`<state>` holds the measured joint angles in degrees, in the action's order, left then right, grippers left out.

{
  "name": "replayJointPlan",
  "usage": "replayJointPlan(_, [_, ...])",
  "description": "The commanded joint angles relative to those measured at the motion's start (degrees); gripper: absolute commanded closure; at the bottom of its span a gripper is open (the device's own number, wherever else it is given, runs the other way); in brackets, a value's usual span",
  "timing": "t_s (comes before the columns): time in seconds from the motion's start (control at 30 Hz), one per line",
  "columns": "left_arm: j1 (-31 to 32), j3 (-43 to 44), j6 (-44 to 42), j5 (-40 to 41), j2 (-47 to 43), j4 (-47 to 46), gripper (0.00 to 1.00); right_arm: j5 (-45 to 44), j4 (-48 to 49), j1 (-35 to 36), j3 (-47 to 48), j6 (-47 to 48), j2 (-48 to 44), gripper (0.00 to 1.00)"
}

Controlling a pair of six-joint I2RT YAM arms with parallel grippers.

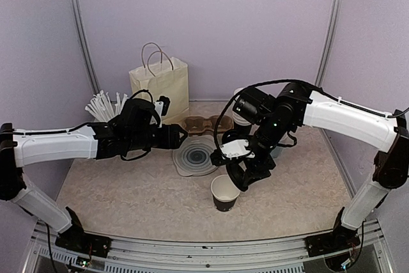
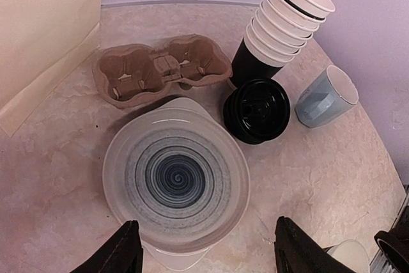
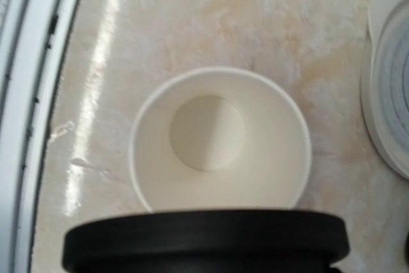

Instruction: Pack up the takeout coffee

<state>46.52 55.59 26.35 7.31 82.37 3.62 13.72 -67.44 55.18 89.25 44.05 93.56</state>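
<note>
Lab booth: lilac walls point(image 1: 204, 23), metal frame point(image 1: 204, 252)

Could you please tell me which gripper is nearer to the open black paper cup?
Right. The right gripper is just above the open black paper cup, holding a round black lid; the left gripper is open farther off, over the grey spiral-patterned plate.

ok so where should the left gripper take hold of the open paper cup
Probably around the black side wall of the paper cup, coming in level from the robot's left. It stands upright and tapers downward, so the wall gives opposed faces. The right gripper hangs close above its open mouth with a black lid, blocking a top approach.
</note>
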Motion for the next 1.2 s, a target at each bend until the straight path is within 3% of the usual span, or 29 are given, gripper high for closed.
replayJointPlan(0.0, [-0.38, -0.96, 0.63, 0.45, -1.24, -1.04, 0.31, -2.45, 0.60, 0.74, -0.40, -0.84, 1.28, 0.31])
replayJointPlan(0.93, [-0.65, -3.11, 2.37, -2.45, 1.60, -6.21, 0.31, -1.43, 1.47, 1.56, 1.59, -2.39, 6.37, 0.32])
replayJointPlan(1.17, [1.28, -6.11, 5.14, -4.18, 2.61, -5.36, 0.36, -2.52, 0.41, 1.86, 3.27, -2.55, 7.28, 0.32])
